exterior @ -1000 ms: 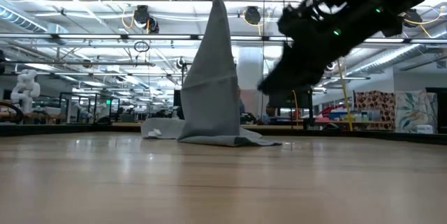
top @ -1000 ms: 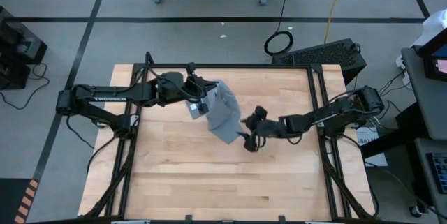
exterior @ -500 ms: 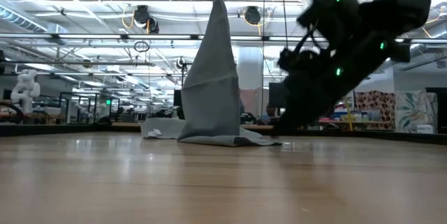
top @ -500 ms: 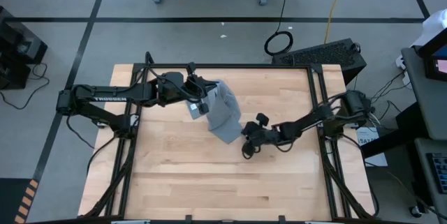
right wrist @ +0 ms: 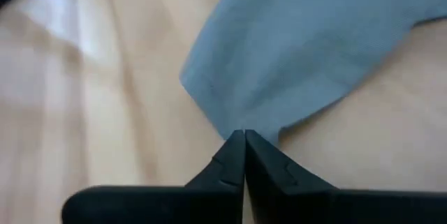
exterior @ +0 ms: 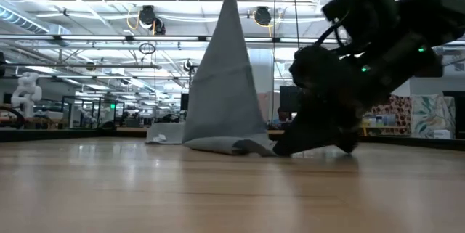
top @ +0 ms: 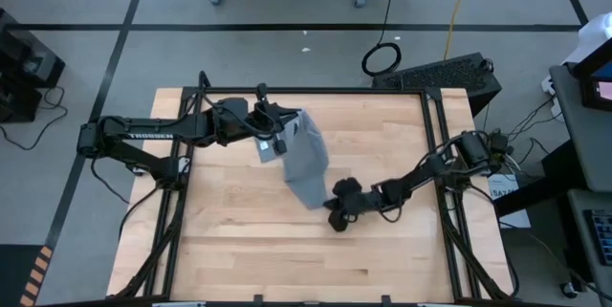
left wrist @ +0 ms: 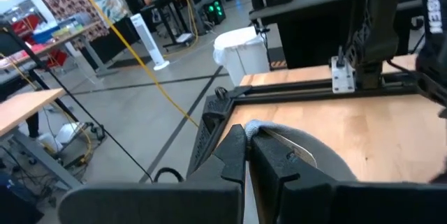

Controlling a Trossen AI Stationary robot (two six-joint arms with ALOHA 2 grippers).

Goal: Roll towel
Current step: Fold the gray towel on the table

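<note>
— How many towels did you have?
— One towel (top: 306, 159), draped up from the tabletop (top: 239, 240). My left pincer (top: 284, 138) gripped its top corner aloft; my right pincer (top: 334, 211) pinched its low edge (down at the wood).

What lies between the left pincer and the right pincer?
Only the towel, hanging from the left pincer down to the right pincer, in the high view.

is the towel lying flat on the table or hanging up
Hanging: the left gripper holds the towel up by one corner; its bottom edge rests on the table.
</note>
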